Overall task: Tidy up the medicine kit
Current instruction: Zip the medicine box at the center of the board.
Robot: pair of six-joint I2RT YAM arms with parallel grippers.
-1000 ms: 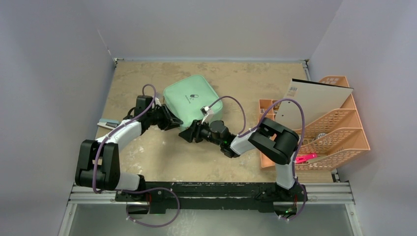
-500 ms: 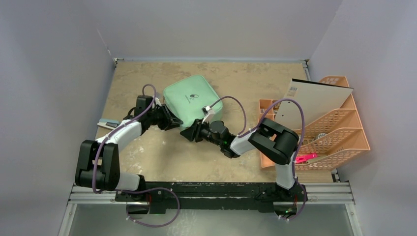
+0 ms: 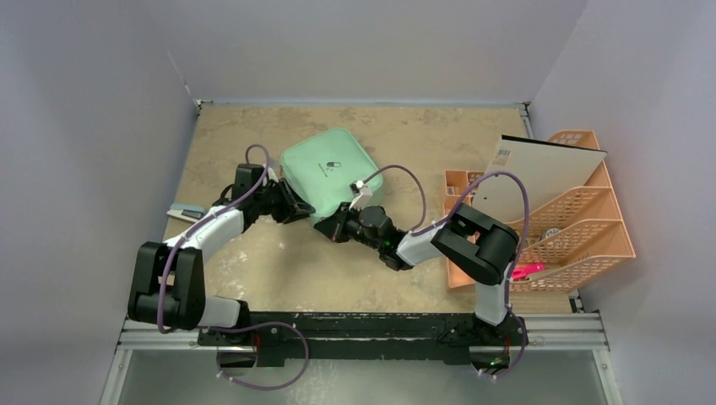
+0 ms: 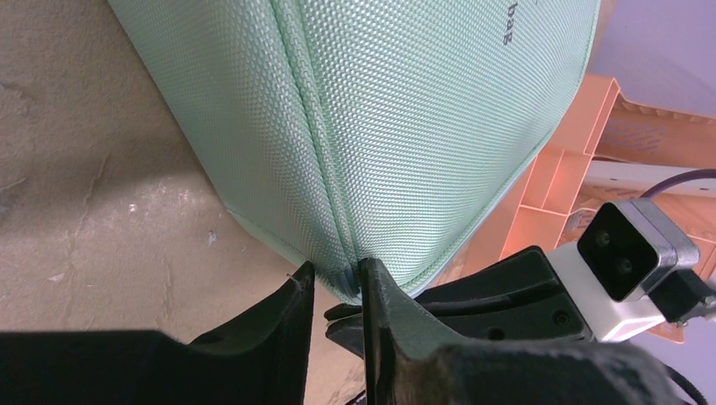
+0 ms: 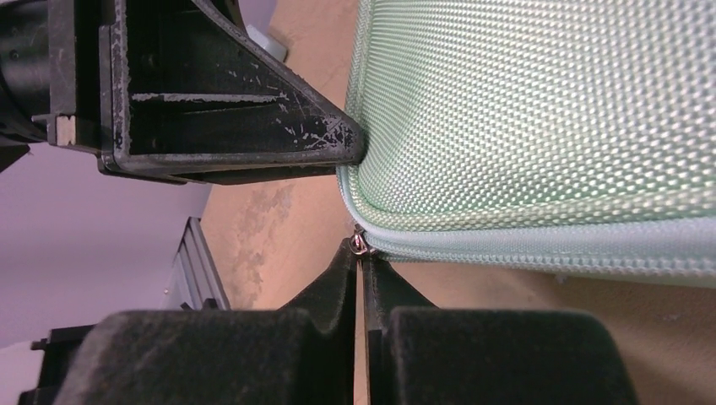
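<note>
Peach rack (image 3: 591,240) with white folder (image 3: 540,175)

— Overhead, the light is soft and even; only faint shadows fall on the counter (image 3: 279,270), and the walls (image 3: 84,126) read lilac.
— Any glare?
— Little. From the left wrist the orange rack (image 4: 540,202) is evenly exposed. The weave of the green case (image 4: 405,126) is crisp in both wrist views.
— And up close?
— The left pincer (image 4: 336,274) and right pincer (image 5: 363,257) sit dark and soft at the bottom edge.
</note>
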